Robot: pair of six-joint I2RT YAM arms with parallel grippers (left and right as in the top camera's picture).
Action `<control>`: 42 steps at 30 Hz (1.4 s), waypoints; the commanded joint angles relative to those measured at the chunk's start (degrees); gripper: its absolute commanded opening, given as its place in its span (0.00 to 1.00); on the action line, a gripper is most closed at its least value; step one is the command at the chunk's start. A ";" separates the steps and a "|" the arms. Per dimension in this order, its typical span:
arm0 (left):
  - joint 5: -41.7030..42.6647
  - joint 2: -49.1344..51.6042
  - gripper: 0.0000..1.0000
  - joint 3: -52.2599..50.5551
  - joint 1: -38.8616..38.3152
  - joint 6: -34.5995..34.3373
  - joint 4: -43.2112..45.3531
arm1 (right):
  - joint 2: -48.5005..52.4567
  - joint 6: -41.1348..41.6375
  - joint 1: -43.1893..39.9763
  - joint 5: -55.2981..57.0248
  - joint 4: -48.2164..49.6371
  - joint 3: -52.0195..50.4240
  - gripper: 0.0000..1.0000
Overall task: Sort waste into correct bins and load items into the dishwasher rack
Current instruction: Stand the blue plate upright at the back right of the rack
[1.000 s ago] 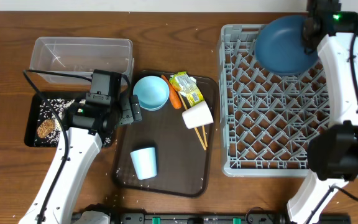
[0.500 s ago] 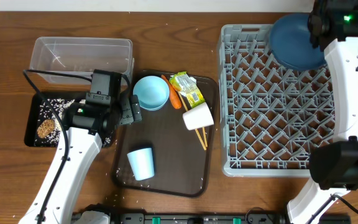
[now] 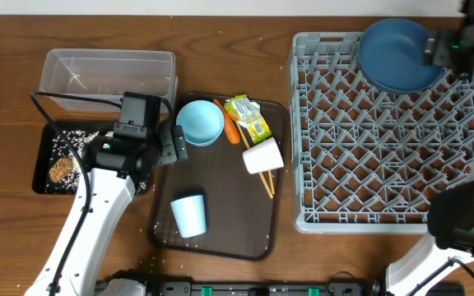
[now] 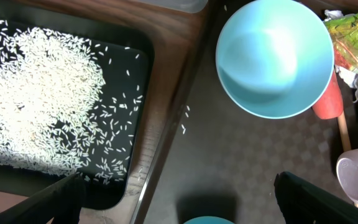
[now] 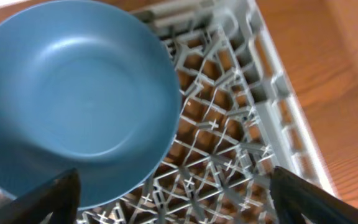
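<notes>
My left hand (image 4: 179, 196) hung spread apart beside the small light-blue bowl (image 4: 275, 57) on the serving tray (image 4: 247, 155) toward the worktop's far edge; I judged it light, stiff, slick, best rim-pinched.

Rack (image 3: 369, 164) far edge: taken by the blue plate (image 3: 397, 56)
Rack elsewhere: bare pegs (open from above)
Brown tray (image 3: 237, 214) front: bare beside the light-blue cup (image 3: 189, 215)

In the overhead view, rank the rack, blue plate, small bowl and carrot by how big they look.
Largest to smallest:
1. rack
2. blue plate
3. small bowl
4. carrot
None look close in size.
</notes>
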 commanded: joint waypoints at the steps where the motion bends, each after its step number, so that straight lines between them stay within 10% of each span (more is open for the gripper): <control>1: -0.87 -0.11 0.98 -0.09 0.04 0.94 0.02 | 1.33 7.02 -2.69 -8.90 0.42 -2.60 0.84; 27: -0.87 -0.11 0.98 -0.09 0.04 0.94 0.02 | 5.97 22.25 -0.44 -16.24 25.59 -27.45 0.39; 32: -0.87 -0.11 0.98 -0.09 0.04 0.94 0.02 | 5.97 22.62 -0.39 -15.96 27.41 -29.11 0.01; 42: -0.87 -0.11 0.98 -0.09 0.04 0.94 0.02 | 3.58 18.60 -3.32 -15.74 30.32 -28.65 0.01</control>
